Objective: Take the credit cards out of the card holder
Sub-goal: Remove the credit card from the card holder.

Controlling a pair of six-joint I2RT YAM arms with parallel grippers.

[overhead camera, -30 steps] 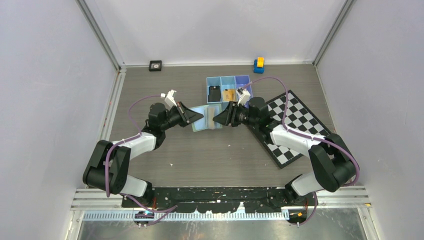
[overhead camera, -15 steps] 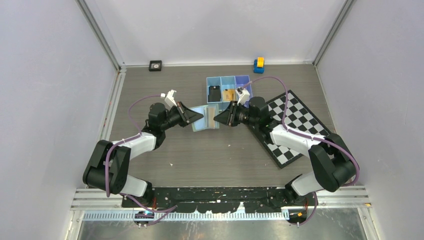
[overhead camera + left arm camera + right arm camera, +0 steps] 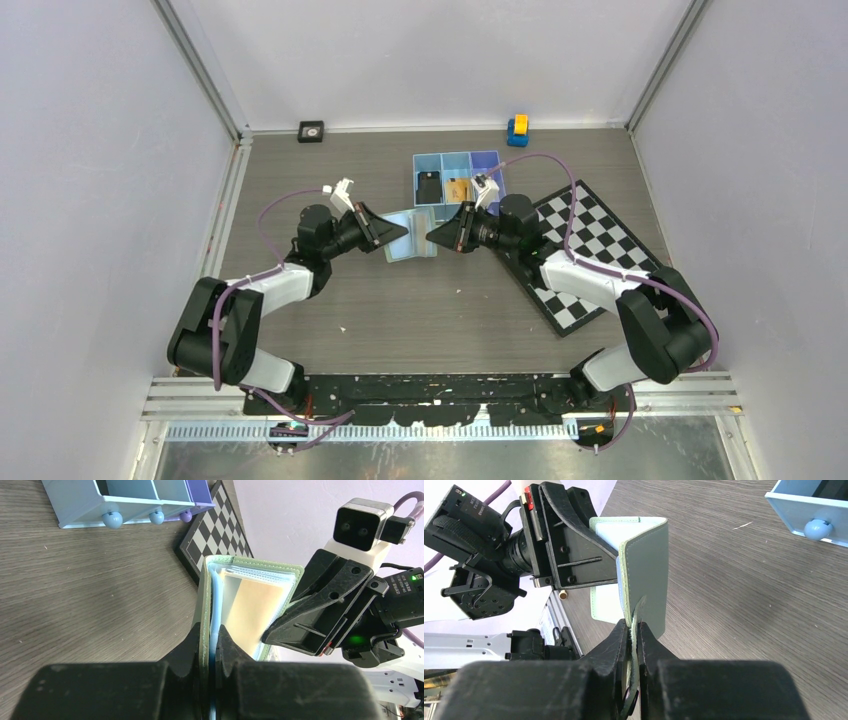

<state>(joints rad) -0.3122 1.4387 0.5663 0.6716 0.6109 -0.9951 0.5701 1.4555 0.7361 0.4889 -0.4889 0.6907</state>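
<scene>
Standing upright over the surface (image 3: 400,320), the card holder (image 3: 412,240) is clamped by both covers, left tool (image 3: 210,650) and right tool (image 3: 634,635) each closed on one, so the pale card (image 3: 250,610) is exposed.

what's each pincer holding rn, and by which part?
Both hold the green card holder, spread open between them: left pincer clamps one cover's edge, right pincer the opposite cover's edge.
</scene>
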